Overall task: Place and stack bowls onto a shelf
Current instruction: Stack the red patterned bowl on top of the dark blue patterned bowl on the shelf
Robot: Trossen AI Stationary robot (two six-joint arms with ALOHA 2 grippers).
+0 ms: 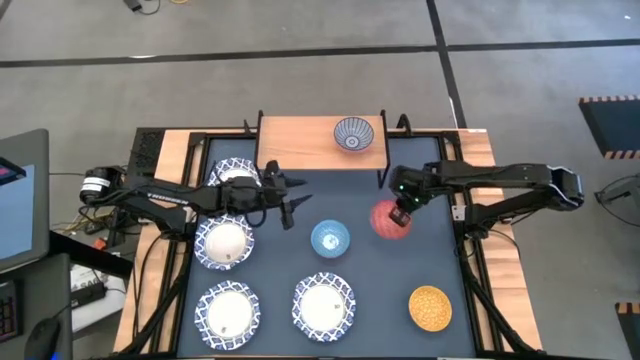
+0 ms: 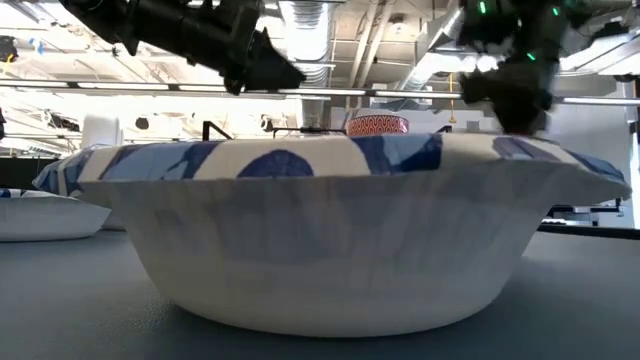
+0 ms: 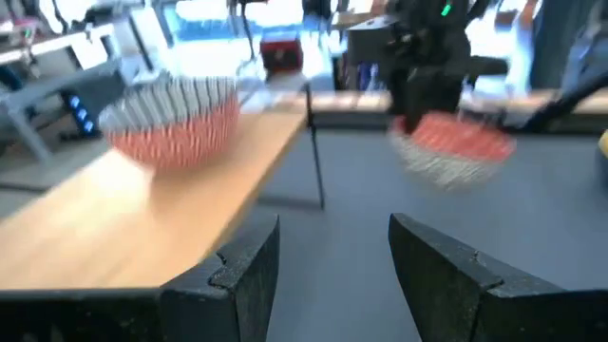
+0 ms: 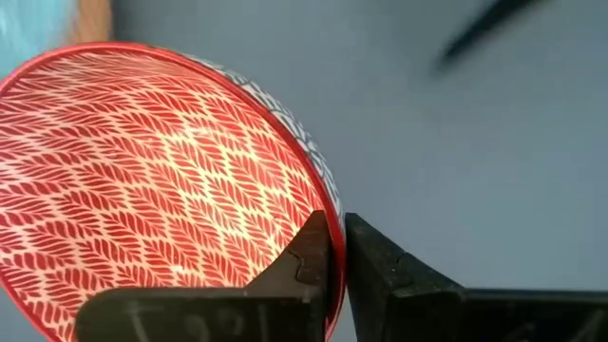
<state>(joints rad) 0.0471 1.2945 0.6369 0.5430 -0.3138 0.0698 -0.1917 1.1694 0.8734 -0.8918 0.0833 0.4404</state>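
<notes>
A grey-blue bowl (image 1: 352,133) with a red-striped outside (image 3: 176,119) stands on the light wooden shelf (image 1: 300,140) at the table's far edge. My right gripper (image 1: 398,216) is shut on the red bowl (image 1: 386,221), right of the table's middle and in front of the shelf. My left gripper (image 1: 293,198) is open and holds nothing. It sits left of the red bowl, over the dark table, pointing toward the right arm (image 3: 332,275). The light blue bowl (image 1: 330,238) and the yellow bowl (image 1: 430,307) rest on their bases on the table. My right gripper pinches the red bowl's rim (image 4: 328,249), with one finger inside the bowl and one on its outer wall. The fingers come from above, pointing down. In the left wrist view the bowl (image 3: 451,147) hangs tilted below the gripper and looks clear of the table.
Several wide white bowls with blue rims stand on the table's left and near parts (image 1: 223,243) (image 1: 228,310) (image 1: 324,305), and one lies partly under my left arm (image 1: 235,172). The near one fills the low view (image 2: 330,230). Bare shelf board lies left of the grey-blue bowl.
</notes>
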